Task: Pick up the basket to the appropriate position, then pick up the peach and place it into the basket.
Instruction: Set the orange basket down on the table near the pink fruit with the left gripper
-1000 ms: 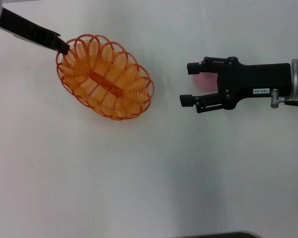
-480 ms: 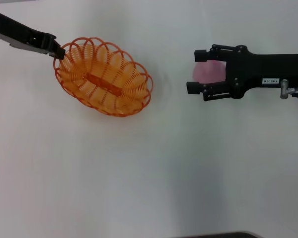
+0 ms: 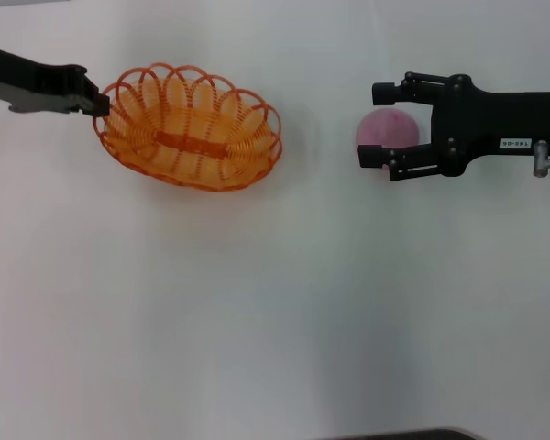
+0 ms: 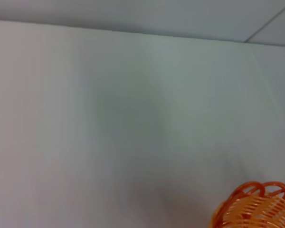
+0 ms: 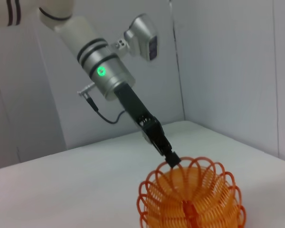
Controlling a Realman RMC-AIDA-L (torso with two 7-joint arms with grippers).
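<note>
The orange basket (image 3: 188,137) is at the left of the head view, lying lengthwise across it. My left gripper (image 3: 96,99) is shut on the rim at its left end. The basket also shows in the left wrist view (image 4: 256,209) and the right wrist view (image 5: 190,202), where the left gripper (image 5: 171,159) pinches the far rim. The pink peach (image 3: 390,128) is on the white table at the right. My right gripper (image 3: 373,125) is open, with its fingers above the peach, not around it.
The white table (image 3: 275,302) spreads wide in front of both things and between the basket and the peach. White walls stand behind the table in the right wrist view (image 5: 228,61). A dark edge (image 3: 394,434) shows at the table's front.
My left arm has swung the basket round so it lies level across the view. My right gripper has moved back and to the right, and the peach now shows beneath its fingers.
</note>
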